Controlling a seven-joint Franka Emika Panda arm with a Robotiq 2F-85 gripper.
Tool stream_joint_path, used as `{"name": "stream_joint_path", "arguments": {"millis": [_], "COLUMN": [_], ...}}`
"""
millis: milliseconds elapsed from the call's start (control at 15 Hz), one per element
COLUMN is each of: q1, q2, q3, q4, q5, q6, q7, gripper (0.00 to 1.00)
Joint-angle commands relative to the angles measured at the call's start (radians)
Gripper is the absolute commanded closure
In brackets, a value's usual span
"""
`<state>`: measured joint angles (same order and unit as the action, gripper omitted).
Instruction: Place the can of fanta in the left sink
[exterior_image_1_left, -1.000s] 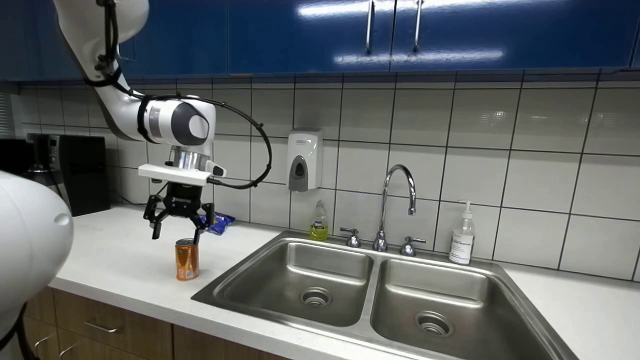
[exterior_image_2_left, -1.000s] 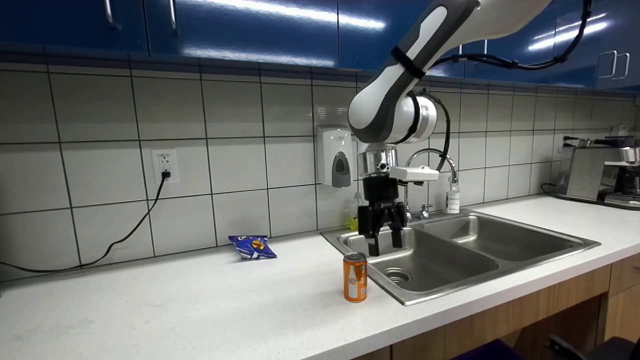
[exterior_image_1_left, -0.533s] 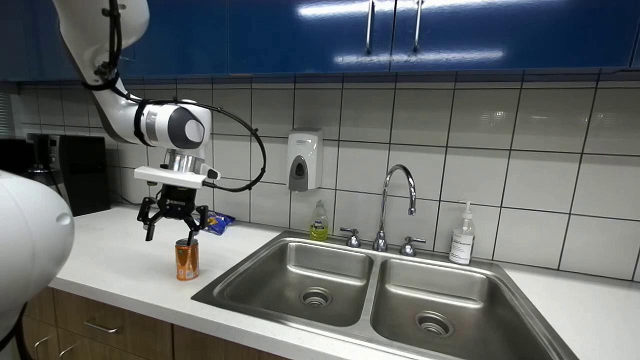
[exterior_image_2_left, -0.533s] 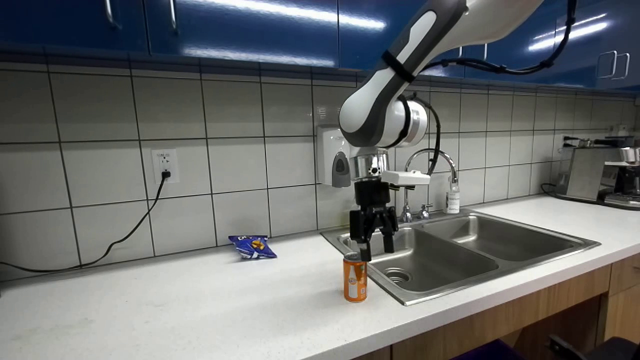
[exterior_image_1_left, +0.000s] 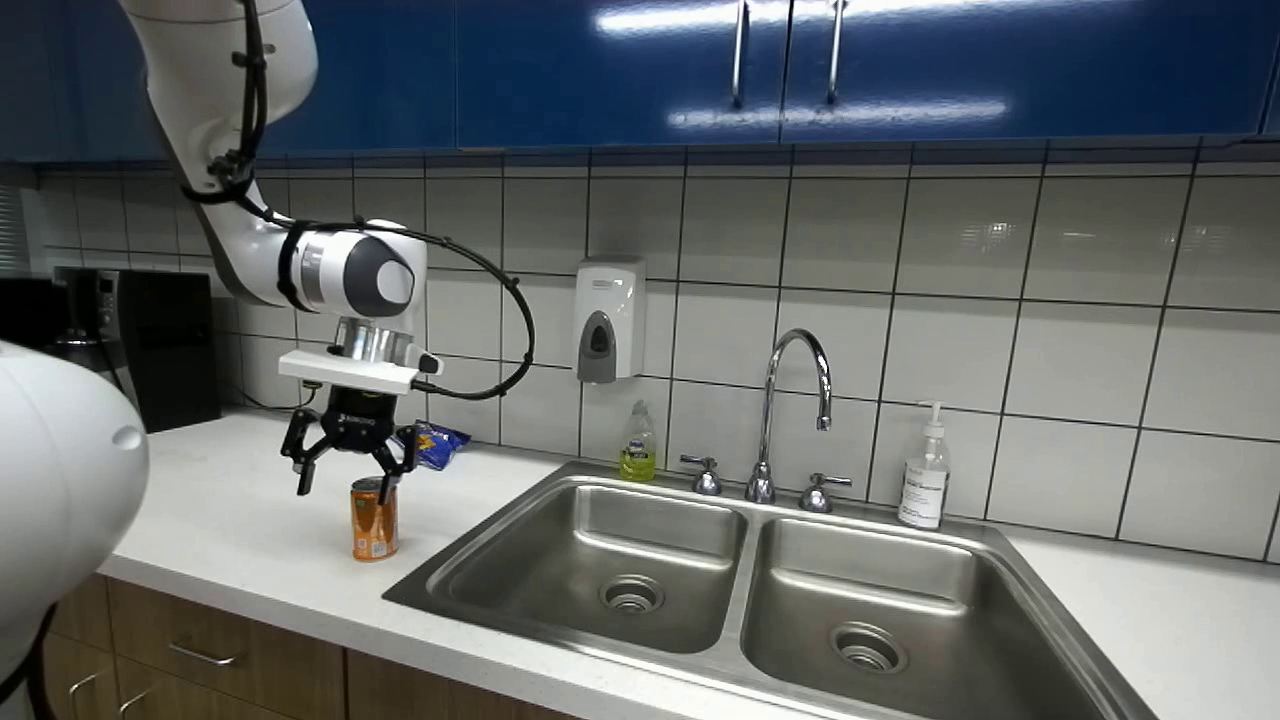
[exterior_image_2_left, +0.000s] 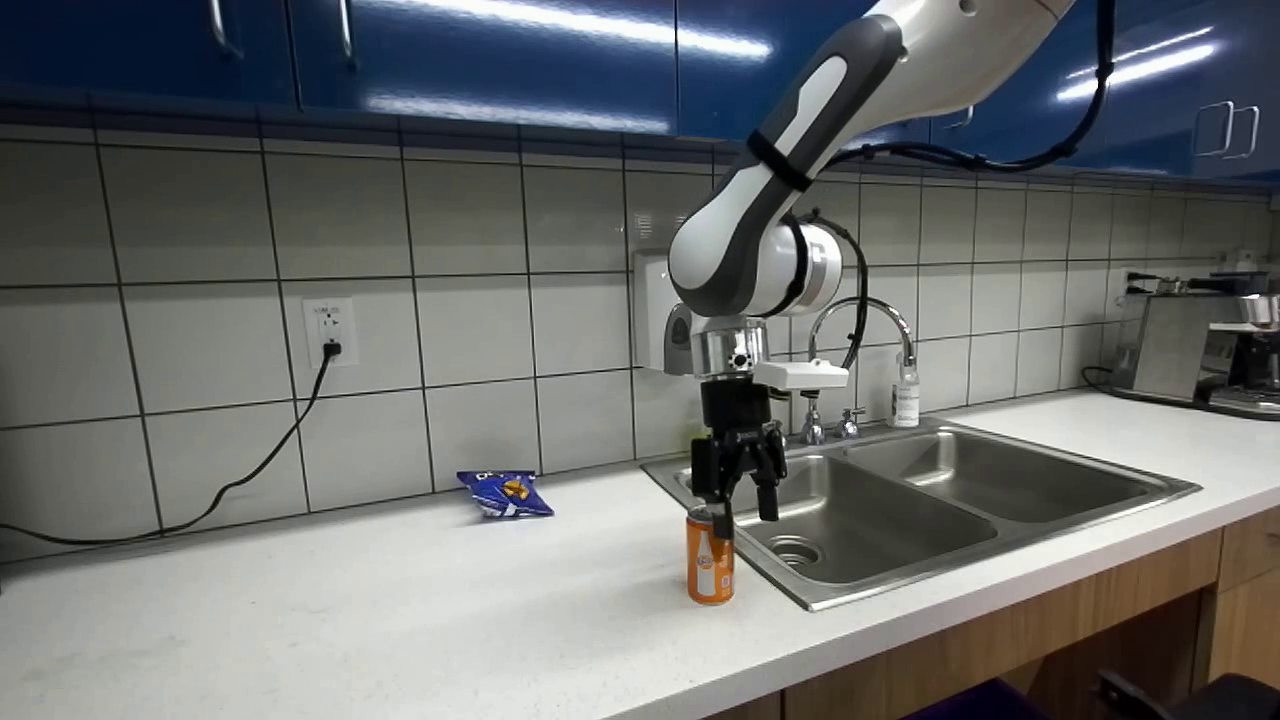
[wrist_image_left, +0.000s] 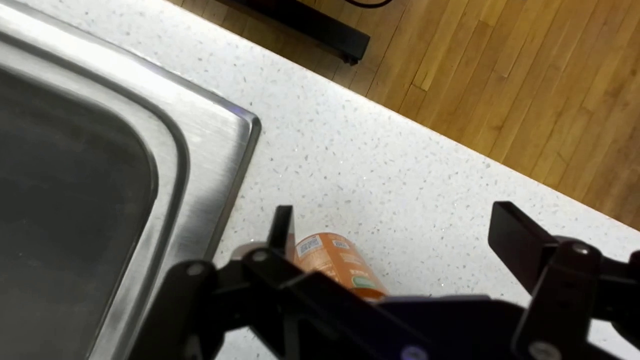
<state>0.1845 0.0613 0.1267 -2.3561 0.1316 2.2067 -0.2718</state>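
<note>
1. Gripper (exterior_image_1_left: 347, 485), in an exterior view, hangs nose-down from an arm (exterior_image_1_left: 252, 258) that slopes in from the upper left and bends above the wrist (exterior_image_1_left: 376, 342). Its fingers (exterior_image_1_left: 306, 478) are spread; one overlaps the rim of the can of fanta (exterior_image_1_left: 374, 528), and I can't tell whether they touch. The can stands on the counter (exterior_image_1_left: 240, 510) just beside the left sink (exterior_image_1_left: 540, 585), long axis vertical, top up.
2. Again in an exterior view, the forearm (exterior_image_2_left: 800, 128) slants down from the upper right, then the wrist drops straight, fingertips toward the counter. One hides part of the can's upper side; the pale bottle print (exterior_image_2_left: 706, 568) on it runs vertically, along the can's axis.
3. In the wrist view the fingers reach in well apart, the can showing just beside the one at picture left, which partly covers it. Seen from above it slants, base toward the upper left.
</note>
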Motion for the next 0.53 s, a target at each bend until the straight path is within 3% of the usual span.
{"name": "stream_joint_path", "arguments": {"millis": [0, 467], "q1": [-0.019, -0.027], "q2": [0.039, 0.082], "q3": [0.016, 0.018], "q4": [0.034, 0.064], "q5": [0.032, 0.045], "q6": [0.021, 0.086], "q7": [-0.039, -0.048], "gripper": [0.0, 0.0]}}
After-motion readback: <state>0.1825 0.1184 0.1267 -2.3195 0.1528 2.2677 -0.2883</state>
